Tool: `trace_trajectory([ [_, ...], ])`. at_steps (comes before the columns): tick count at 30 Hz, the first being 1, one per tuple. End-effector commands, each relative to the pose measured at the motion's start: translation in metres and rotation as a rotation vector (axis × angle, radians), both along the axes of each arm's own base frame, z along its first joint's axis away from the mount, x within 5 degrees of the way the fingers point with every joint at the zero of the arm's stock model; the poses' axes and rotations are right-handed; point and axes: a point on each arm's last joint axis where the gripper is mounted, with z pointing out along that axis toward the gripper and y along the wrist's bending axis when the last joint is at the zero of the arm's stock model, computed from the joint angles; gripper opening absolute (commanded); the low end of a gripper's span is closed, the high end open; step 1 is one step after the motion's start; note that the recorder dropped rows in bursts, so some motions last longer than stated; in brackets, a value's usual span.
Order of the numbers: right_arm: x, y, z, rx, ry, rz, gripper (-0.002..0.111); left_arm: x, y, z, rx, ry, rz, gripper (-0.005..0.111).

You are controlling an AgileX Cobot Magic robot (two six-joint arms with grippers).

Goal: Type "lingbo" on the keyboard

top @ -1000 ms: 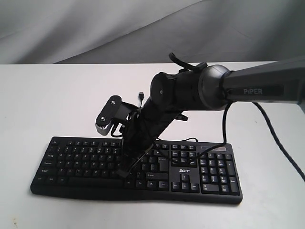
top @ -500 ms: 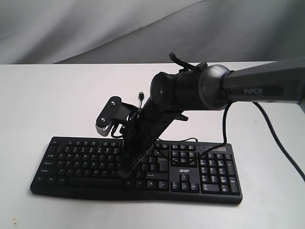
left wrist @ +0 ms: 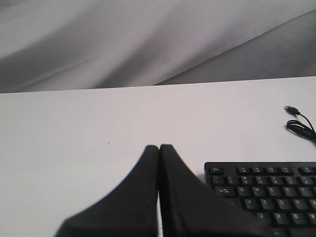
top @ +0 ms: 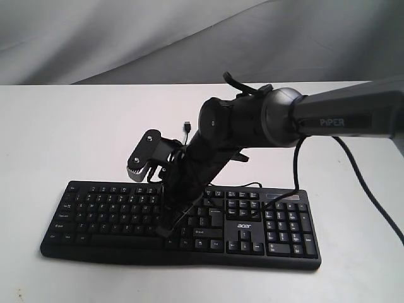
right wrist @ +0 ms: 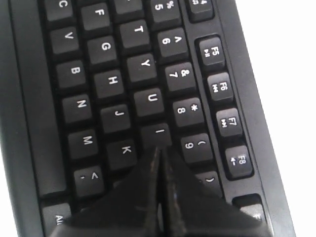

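Note:
The wide black keyboard [top: 252, 228] lies across the front of the white table. My right gripper [top: 165, 230] reaches over from the right and slants down onto its letter keys. In the right wrist view that gripper [right wrist: 159, 149] is shut with nothing in it, and its tips sit at the near edge of the I key [right wrist: 157, 133]. I cannot tell whether the key is pressed. My left gripper [left wrist: 159, 147] is shut and empty over bare table beside the keyboard's Esc corner [left wrist: 215, 170]. It does not show in the exterior view.
The keyboard's thin USB cable [top: 187, 128] lies loose on the table behind it, with its plug [left wrist: 291, 109] free. A grey cloth backdrop [top: 126, 38] hangs behind the table. The right arm's black cable [top: 366, 183] trails over the table at the right.
The right arm has sunk slightly toward the keys; its wrist camera sits a little lower than a second ago. The keyboard has not shifted.

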Motion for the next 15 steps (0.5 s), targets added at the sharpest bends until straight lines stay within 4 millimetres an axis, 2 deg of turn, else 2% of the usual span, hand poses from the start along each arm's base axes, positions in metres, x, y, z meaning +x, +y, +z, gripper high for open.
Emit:
trace_trajectory([
  [1,-0.001,-0.003,0.012,0.01,-0.016,0.01,0.0,0.0,0.0,-0.001,-0.005,-0.007,0.0,0.001],
  [3,-0.003,-0.003,0.025,0.027,-0.03,0.018,0.0,0.0,0.0,-0.001,-0.005,-0.007,0.0,0.001],
  [8,-0.004,-0.005,0.045,0.042,-0.079,0.031,0.0,0.0,0.0,-0.001,-0.005,-0.007,0.0,0.001],
  [10,-0.004,-0.008,0.064,0.07,-0.125,0.016,0.0,0.0,0.0,-0.001,-0.005,-0.007,0.0,0.001],
  [12,-0.006,-0.017,0.101,0.095,-0.225,-0.015,0.0,0.0,0.0,-0.001,-0.005,-0.007,0.0,0.001],
  [15,-0.026,-0.039,0.182,0.208,-0.379,-0.086,0.0,0.0,0.0,-0.001,-0.005,-0.007,0.0,0.001],
])
